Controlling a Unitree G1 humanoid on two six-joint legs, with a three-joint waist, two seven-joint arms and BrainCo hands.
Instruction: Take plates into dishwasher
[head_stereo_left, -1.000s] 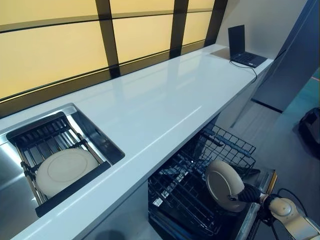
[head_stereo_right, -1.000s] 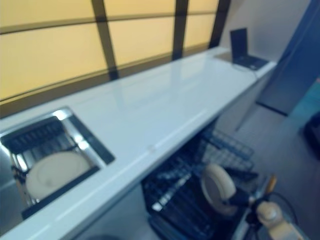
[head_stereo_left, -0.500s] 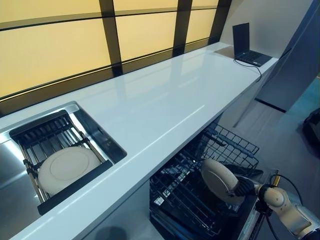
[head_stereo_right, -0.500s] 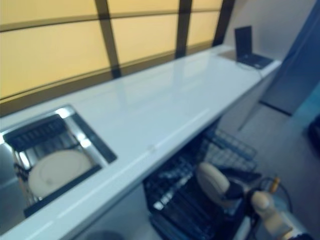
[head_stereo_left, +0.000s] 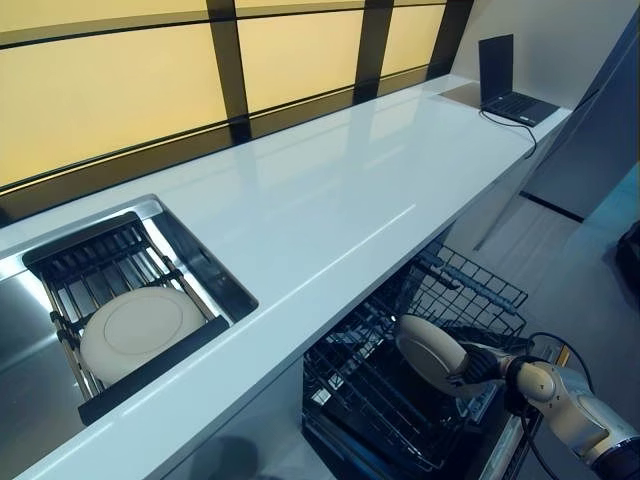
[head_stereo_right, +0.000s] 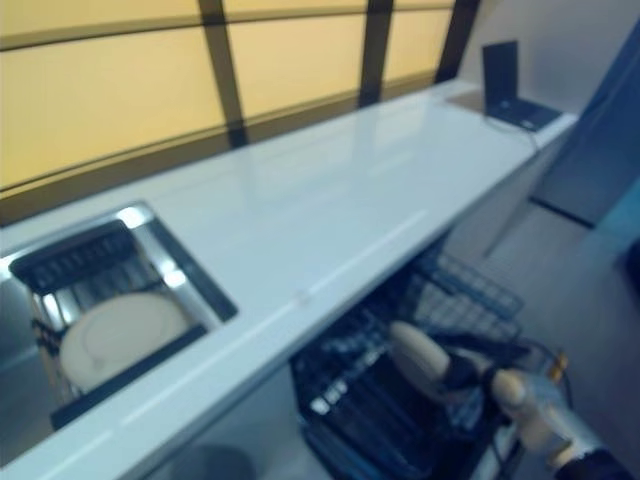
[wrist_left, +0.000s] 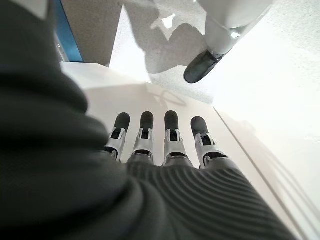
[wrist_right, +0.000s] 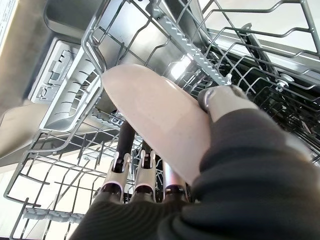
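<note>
While its dark-tipped fingers run under one face of a round beige ceramic plate (head_stereo_left: 430, 352) and its thumb presses the other face, the right hand (head_stereo_left: 478, 366) pinches that plate and holds it tilted above the dark wire dishwasher rack (head_stereo_left: 400, 400), which stands pulled out below the counter edge. From the right wrist view the plate (wrist_right: 160, 125) shows edge-on past the fingers (wrist_right: 131, 150), with the rack's grey wire tines (wrist_right: 90, 65) close around and behind it; I cannot tell whether the plate's rim touches any wire. The left hand (wrist_left: 160, 145) shows only in its own wrist view, fingers straight and relaxed, holding nothing. Farther off, to the left on the long white glossy countertop (head_stereo_left: 330, 190), a stainless steel sink (head_stereo_left: 25, 330) holds a black slatted drying rack (head_stereo_left: 90, 270), and a second round beige plate (head_stereo_left: 142, 330) lies flat on it. At the counter's far end stands an open black laptop (head_stereo_left: 508, 85).
</note>
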